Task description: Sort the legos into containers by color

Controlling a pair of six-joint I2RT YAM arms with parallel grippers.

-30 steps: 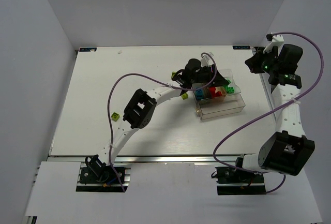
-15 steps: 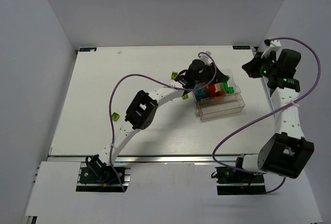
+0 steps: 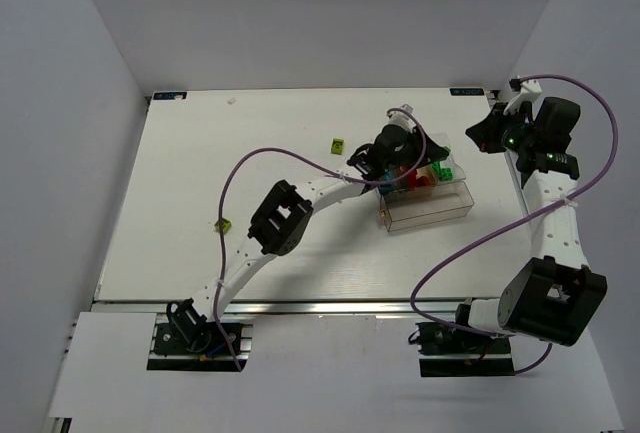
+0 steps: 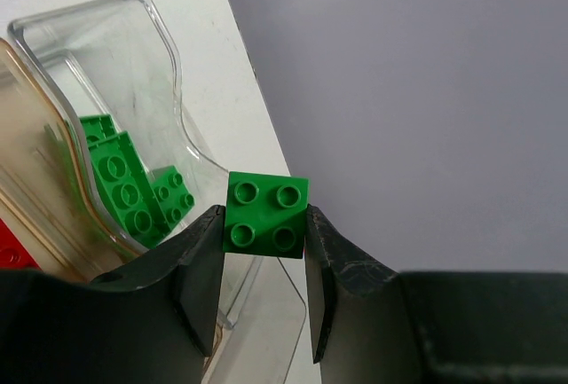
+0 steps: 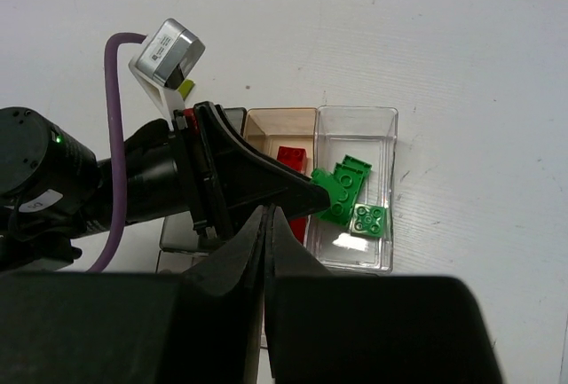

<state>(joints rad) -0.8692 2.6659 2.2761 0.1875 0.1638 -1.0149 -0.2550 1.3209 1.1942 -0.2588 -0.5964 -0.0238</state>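
Note:
My left gripper (image 4: 264, 224) is shut on a green lego (image 4: 264, 214), held by its sides with the studs facing the camera. It hovers over the far end of the clear divided container (image 3: 432, 215), above the compartment (image 4: 151, 74) that holds several green legos (image 4: 120, 187). In the right wrist view the held green lego (image 5: 321, 178) sits at the left gripper's tip by the green legos (image 5: 370, 221), and a red lego (image 5: 291, 157) lies in the tan section. My right gripper (image 5: 266, 215) is shut and empty, raised to the right of the container (image 5: 355, 113).
Two yellow-green legos lie loose on the white table, one (image 3: 339, 145) left of the container and one (image 3: 224, 224) far left beside the left arm. The left arm's purple cable (image 3: 300, 153) loops over the table. White walls enclose the table.
My left gripper has moved right, over the container, with the green lego in it. My right gripper has shifted slightly left and back.

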